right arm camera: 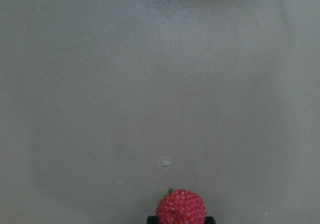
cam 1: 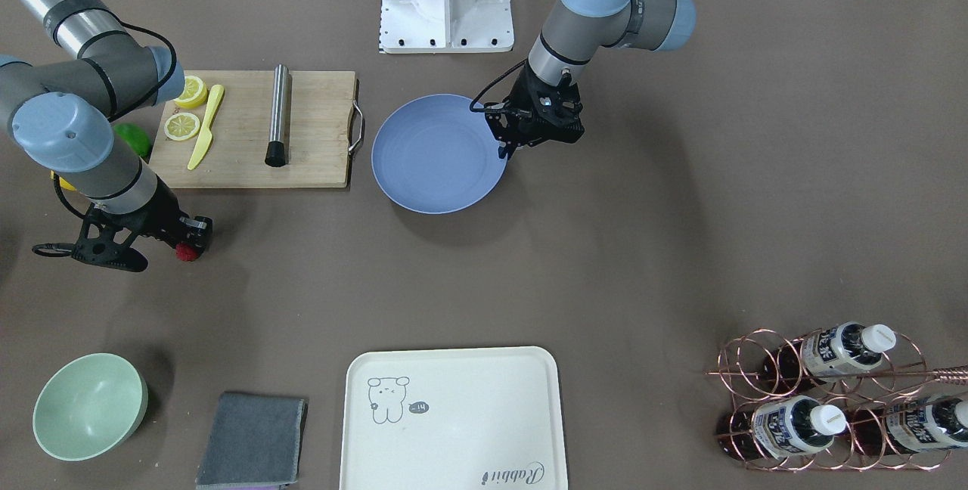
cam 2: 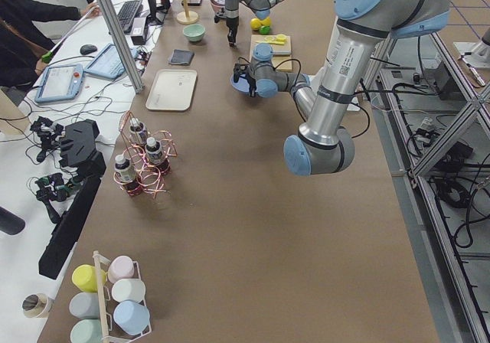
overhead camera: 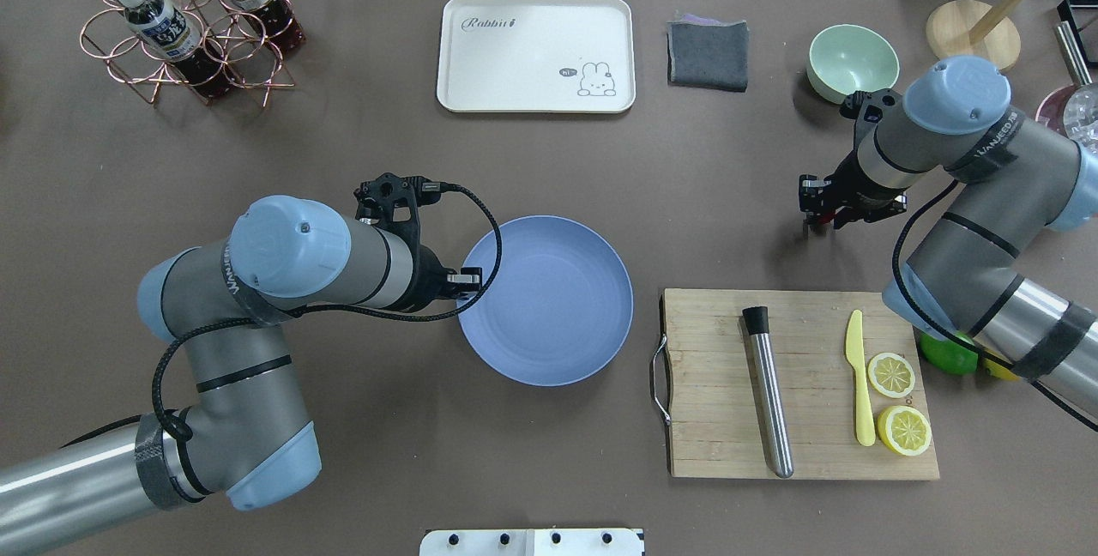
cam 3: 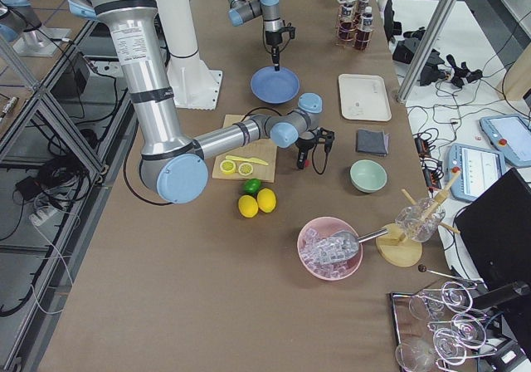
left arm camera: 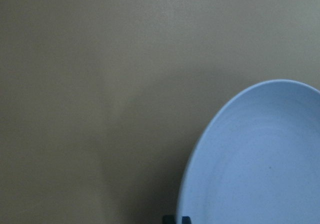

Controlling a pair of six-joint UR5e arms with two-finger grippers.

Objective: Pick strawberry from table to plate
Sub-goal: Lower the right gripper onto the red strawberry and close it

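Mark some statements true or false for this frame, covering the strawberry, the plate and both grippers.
1. The plate has nothing in it. True.
2. The strawberry lies on the board. False: the right gripper holds it, away from the board.
3. The left gripper hangs over the green bowl. False: it is at the plate's rim.
4. Two lemon slices lie on the board. True.
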